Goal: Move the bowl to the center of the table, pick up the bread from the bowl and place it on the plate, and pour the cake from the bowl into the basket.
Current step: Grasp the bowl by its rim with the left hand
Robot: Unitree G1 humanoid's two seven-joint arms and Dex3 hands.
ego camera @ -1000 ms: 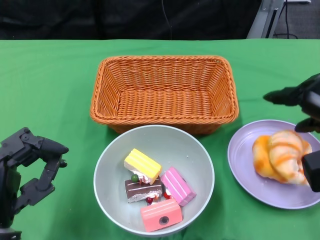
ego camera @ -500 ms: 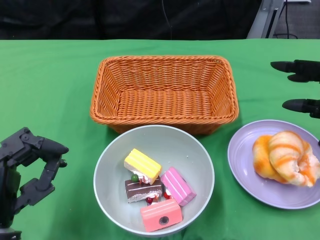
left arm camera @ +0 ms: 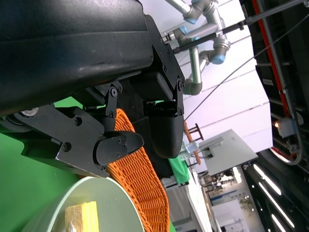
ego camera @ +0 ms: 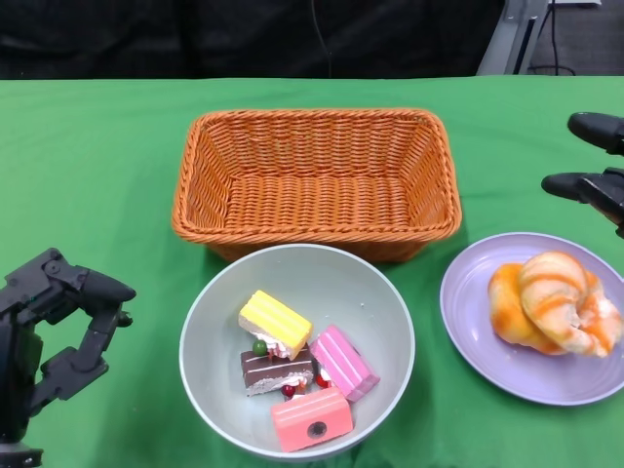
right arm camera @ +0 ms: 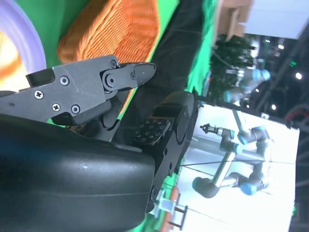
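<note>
- Head view: The bowl (ego camera: 210,336) is located at the centre of the green table (ego camera: 88,175), just in front of the basket (ego camera: 317,180). Four cake pieces (ego camera: 297,370) are contained in the bowl. The bread (ego camera: 556,302) is seated on the plate (ego camera: 478,336). The left hand (ego camera: 54,336) is empty, fingers closed. The right hand (ego camera: 597,166) is shown above the table beyond the plate, empty, fingers spread.
- Right wrist view: The right hand's fingers (right arm camera: 104,79) are seen apart, holding nothing; the basket (right arm camera: 116,29) is visible beyond.
- Left wrist view: The left hand's fingers (left arm camera: 118,147) are seen closed above the bowl rim (left arm camera: 104,186).
</note>
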